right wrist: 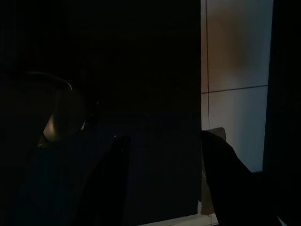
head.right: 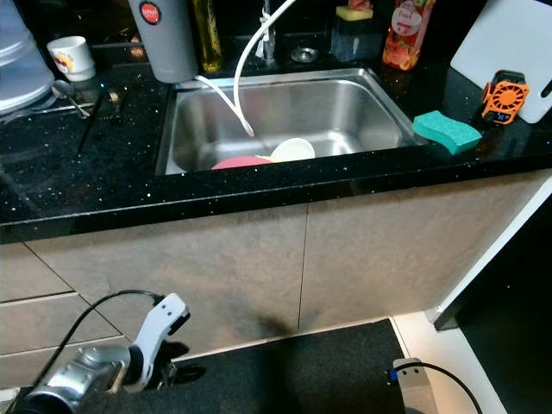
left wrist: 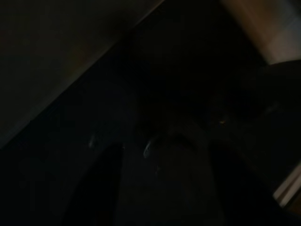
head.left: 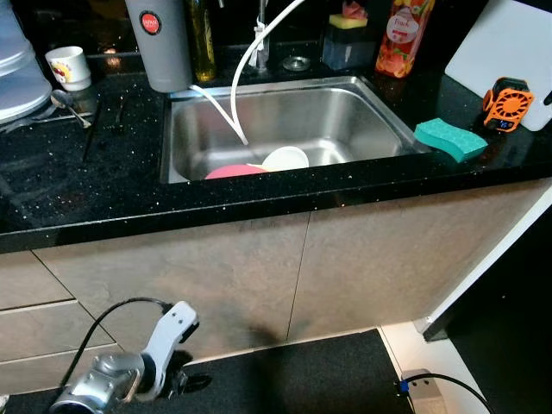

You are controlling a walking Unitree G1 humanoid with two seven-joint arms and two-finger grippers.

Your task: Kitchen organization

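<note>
Left eye view: nearest to us, our left arm hangs low in front of the cabinet doors, over a dark floor mat; we cannot tell from here how its fingers stand. Above, the black speckled countertop holds a stainless sink. In the basin lie a pink plate and, touching it, a white bowl. A white hose curves down into the basin. A teal sponge rests on the counter right of the sink, with an orange gadget beyond it, against a white cutting board.

Right eye view: same scene. At the counter's left stand a white mug and a spoon; behind the sink, a grey canister, an oil bottle and a red bottle.

Left wrist view: very dark. Two black fingers show apart, nothing between them.

Right wrist view: dark too. The right gripper hangs with its fingers spread, holding nothing; pale tiled flooring beyond.
</note>
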